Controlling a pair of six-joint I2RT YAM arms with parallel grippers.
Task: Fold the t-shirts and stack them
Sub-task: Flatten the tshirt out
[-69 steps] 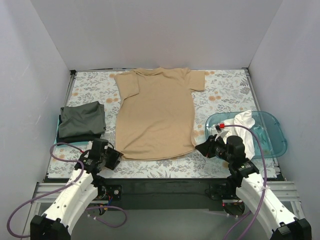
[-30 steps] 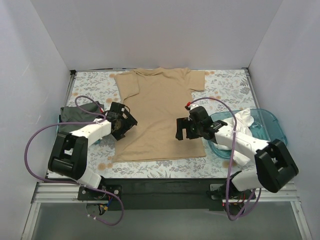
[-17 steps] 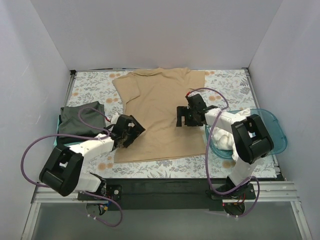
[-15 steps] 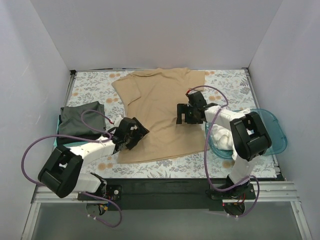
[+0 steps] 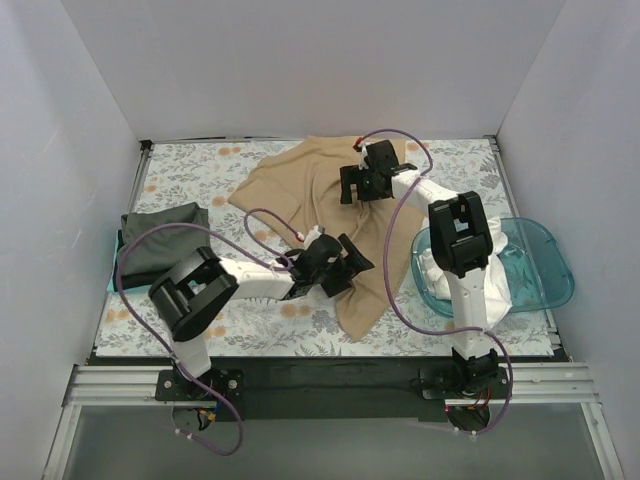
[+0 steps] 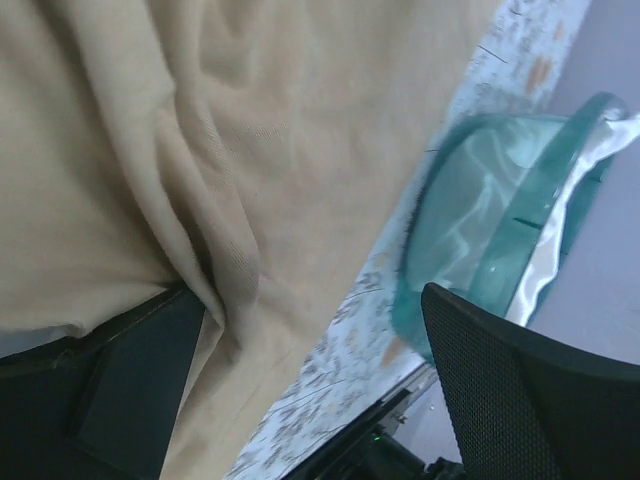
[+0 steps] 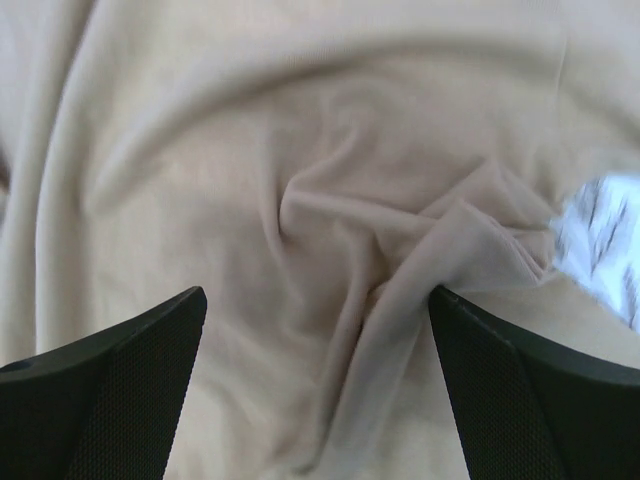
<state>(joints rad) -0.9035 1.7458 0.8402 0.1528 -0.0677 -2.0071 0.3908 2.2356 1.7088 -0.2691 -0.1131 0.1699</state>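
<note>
**Overhead and wrist views.** I see the tan t-shirt (image 5: 310,192) lying rumpled on the floral table covering (image 5: 190,165), stretched from the far centre toward the near centre. My left gripper (image 5: 338,264) rests on the shirt's near part. Its jaws are spread wide, with a ridge of cloth bunched against one finger (image 6: 110,390), and nothing is clamped. My right gripper (image 5: 361,188) sits over the shirt's far part, jaws equally wide apart, with creased tan cloth showing between its fingers (image 7: 110,390). The dark grey-green t-shirt (image 5: 163,243) lies folded at the left edge. A white t-shirt (image 5: 427,268) lies in the teal tub (image 5: 545,270) at the right, partly hidden by my right arm.
</note>
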